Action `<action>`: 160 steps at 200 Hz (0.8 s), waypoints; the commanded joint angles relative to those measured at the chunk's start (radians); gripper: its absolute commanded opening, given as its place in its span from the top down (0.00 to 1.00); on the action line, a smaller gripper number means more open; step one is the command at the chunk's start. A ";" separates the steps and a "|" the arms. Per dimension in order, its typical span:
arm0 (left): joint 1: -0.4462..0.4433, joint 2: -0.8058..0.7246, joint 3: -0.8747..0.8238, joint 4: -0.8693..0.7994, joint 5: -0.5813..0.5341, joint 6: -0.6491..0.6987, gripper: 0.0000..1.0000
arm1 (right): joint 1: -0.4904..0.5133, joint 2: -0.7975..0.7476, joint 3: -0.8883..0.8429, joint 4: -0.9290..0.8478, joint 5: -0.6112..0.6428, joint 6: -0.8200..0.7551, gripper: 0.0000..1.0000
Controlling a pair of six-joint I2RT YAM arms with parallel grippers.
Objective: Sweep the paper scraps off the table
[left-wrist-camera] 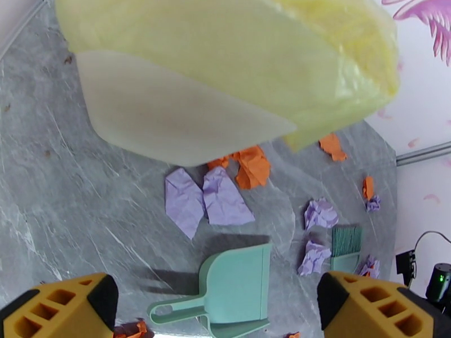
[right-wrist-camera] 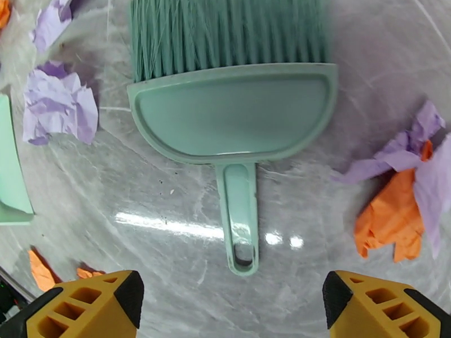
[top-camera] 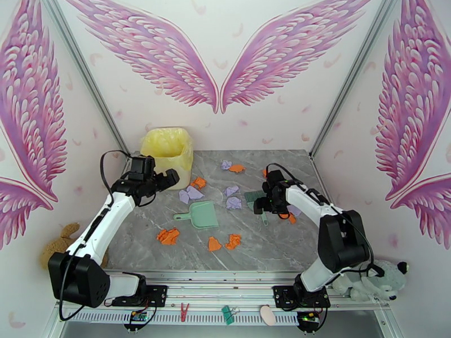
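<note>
Left gripper (top-camera: pixel 171 178) is hanging wide open beside the yellow-bagged bin (top-camera: pixel 167 147) at the far-left corner of the table (top-camera: pixel 270 243), gripping nothing. Right gripper (right-wrist-camera: pixel 231 285) is hovering low over the mint brush (right-wrist-camera: pixel 231 114), its jaws spread wide on either side of the handle and not touching it. Paper scraps (top-camera: pixel 168 236) are all lying loose on the tabletop, orange and lavender wads sitting around the mint dustpan (top-camera: pixel 203 214) mid-table, some just beside the brush, a few near the far edge.
</note>
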State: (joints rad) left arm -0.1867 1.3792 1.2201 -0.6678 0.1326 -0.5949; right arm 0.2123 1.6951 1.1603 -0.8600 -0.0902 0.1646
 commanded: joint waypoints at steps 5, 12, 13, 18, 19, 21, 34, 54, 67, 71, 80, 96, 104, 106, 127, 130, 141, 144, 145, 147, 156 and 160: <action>-0.040 0.045 0.014 -0.035 0.039 0.008 0.01 | 0.000 0.086 0.042 0.033 0.000 -0.012 0.22; -0.050 0.056 0.018 -0.033 0.048 0.013 0.01 | 0.000 0.105 0.045 0.035 0.002 -0.008 0.23; -0.051 0.056 0.018 -0.033 0.049 0.014 0.01 | 0.000 0.107 0.045 0.036 0.002 -0.008 0.23; -0.056 0.062 0.020 -0.032 0.054 0.019 0.01 | -0.001 0.116 0.047 0.040 0.001 -0.007 0.23; -0.056 0.063 0.020 -0.033 0.055 0.019 0.01 | -0.001 0.119 0.047 0.040 0.001 -0.007 0.24; -0.058 0.065 0.021 -0.033 0.058 0.020 0.01 | 0.000 0.123 0.048 0.041 0.000 -0.007 0.24; -0.065 0.075 0.024 -0.031 0.066 0.022 0.01 | 0.003 0.145 0.053 0.042 -0.005 -0.008 0.25; -0.068 0.083 0.021 -0.018 0.083 0.014 0.01 | 0.011 0.169 0.060 0.037 -0.004 -0.020 0.26; -0.067 0.090 0.008 0.007 0.109 -0.014 0.01 | 0.015 0.182 0.065 0.028 0.000 -0.033 0.29; -0.066 0.094 0.002 0.018 0.123 -0.025 0.01 | 0.015 0.185 0.067 0.025 0.005 -0.038 0.29; -0.062 0.104 -0.015 0.053 0.170 -0.055 0.01 | 0.017 0.188 0.067 0.023 0.013 -0.042 0.32; -0.065 0.127 -0.033 0.096 0.232 -0.086 0.01 | 0.018 0.184 0.053 0.030 0.041 -0.040 0.36; -0.077 0.136 -0.030 0.103 0.244 -0.077 0.01 | 0.019 0.179 0.039 0.037 0.048 -0.039 0.38; -0.081 0.138 -0.027 0.100 0.244 -0.073 0.01 | 0.019 0.177 0.037 0.041 0.048 -0.038 0.39; -0.134 0.178 0.051 0.021 0.216 0.018 0.01 | 0.021 0.175 0.004 0.059 0.046 -0.033 0.42; -0.142 0.185 0.060 0.008 0.212 0.032 0.01 | 0.020 0.176 0.001 0.061 0.042 -0.032 0.44; -0.167 0.210 0.119 -0.026 0.209 0.065 0.02 | 0.022 0.178 -0.011 0.063 0.036 -0.031 0.47; -0.172 0.215 0.125 -0.031 0.210 0.070 0.03 | 0.021 0.177 -0.013 0.066 0.034 -0.032 0.48; -0.174 0.217 0.128 -0.032 0.211 0.072 0.03 | 0.021 0.178 -0.014 0.067 0.032 -0.032 0.48; -0.177 0.221 0.132 -0.034 0.213 0.075 0.04 | 0.022 0.177 -0.017 0.067 0.031 -0.032 0.48; -0.190 0.235 0.146 -0.034 0.228 0.076 0.06 | 0.024 0.172 -0.026 0.074 0.026 -0.031 0.50; -0.195 0.239 0.149 -0.027 0.237 0.074 0.06 | 0.024 0.170 -0.028 0.075 0.024 -0.032 0.51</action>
State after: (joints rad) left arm -0.3500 1.5925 1.2930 -0.6605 0.3279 -0.5777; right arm 0.2249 1.8599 1.1782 -0.8135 -0.0429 0.1333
